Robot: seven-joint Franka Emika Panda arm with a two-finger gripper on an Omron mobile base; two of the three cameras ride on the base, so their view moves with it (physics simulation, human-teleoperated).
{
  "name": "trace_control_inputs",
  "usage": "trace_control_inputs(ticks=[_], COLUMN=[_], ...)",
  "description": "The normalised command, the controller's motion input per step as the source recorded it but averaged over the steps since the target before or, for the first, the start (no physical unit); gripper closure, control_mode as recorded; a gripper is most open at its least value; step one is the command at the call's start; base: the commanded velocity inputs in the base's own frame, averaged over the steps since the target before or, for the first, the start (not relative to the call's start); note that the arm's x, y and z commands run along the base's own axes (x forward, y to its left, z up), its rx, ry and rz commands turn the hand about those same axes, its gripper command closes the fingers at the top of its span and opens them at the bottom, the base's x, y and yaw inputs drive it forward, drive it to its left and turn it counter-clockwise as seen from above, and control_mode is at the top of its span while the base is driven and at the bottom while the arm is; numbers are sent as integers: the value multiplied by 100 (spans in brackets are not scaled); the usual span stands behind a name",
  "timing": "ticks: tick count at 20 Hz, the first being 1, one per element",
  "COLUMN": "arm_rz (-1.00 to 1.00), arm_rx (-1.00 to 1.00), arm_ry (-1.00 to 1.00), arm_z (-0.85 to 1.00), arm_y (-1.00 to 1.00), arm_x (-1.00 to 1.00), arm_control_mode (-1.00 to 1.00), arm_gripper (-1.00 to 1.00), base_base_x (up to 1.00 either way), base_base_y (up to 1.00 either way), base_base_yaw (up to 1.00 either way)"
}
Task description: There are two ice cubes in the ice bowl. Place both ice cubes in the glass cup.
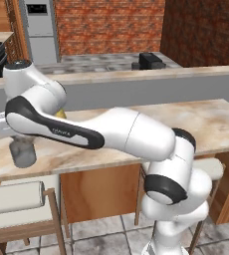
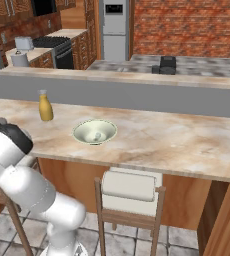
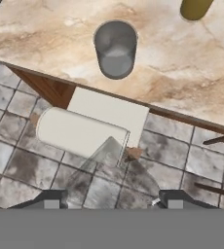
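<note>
Ice cube: nearest the hand camera, a translucent block spans the gap between the gripper's 2 dark tips. The claw appears clamped on it, jaws held wide because the cube fills the space.
Glass cup: in the hand view the grey tumbler stands upright near the counter's edge, mouth open to the camera. It sits higher in the frame than the cube, so the hand is judged not yet square over it.
Stool: its pale cushion and the floor tiles lie under the cube, suggesting the hand hangs out past the counter edge.
Yellow bottle: its base shows at the top edge, well apart from the cup.
Arm: in the left base view it reaches low and far to its left, the posture needed to bring the hand above the cup at the counter's left end. The jaws are hidden here.
Ice bowl: the right base view adds what the others lack, the pale bowl mid-counter, near the bottle.
Remaining ice cube: 1 small pale lump rests in the bowl's centre, so 1 of the 2 transfers looks under way and the other unstarted.
</note>
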Motion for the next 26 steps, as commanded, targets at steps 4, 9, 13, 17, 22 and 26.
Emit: trace_control_inputs(ticks=[4, 9, 13, 17, 22, 26], arm_rz=[0, 0, 0, 0, 0, 0], arm_rx=[0, 0, 0, 0, 0, 0], arm_ry=[-8, -8, 0, -1, 0, 0], arm_z=[0, 0, 0, -1, -12, -38], arm_y=[49, 21, 11, 19, 10, 0], arm_x=[4, 12, 14, 22, 32, 24], arm_control_mode=[-100, -100, -100, -100, -100, -100], arm_gripper=[100, 100, 100, 100, 100, 100], base_base_x=[0, 0, 0, 0, 0, 0], base_base_y=[0, 0, 0, 0, 0, 0], base_base_yaw=[0, 0, 0, 0, 0, 0])
